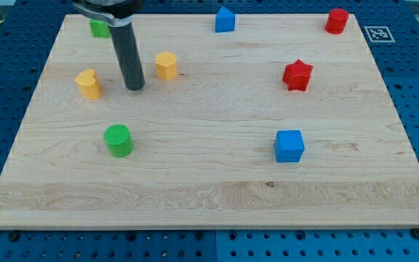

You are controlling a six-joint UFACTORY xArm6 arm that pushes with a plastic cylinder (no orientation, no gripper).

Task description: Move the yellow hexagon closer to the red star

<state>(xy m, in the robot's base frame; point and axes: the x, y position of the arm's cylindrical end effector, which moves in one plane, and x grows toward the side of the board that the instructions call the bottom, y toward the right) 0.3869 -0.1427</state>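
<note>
The yellow hexagon stands on the wooden board in the upper left part of the view. The red star stands well to its right, at about the same height. My tip rests on the board just left of and slightly below the yellow hexagon, with a small gap between them. The rod rises from the tip toward the view's top.
A yellow heart-shaped block lies left of the tip. A green cylinder is below it. A green block is partly hidden behind the rod at top left. A blue block is at top centre, a red cylinder top right, a blue cube lower right.
</note>
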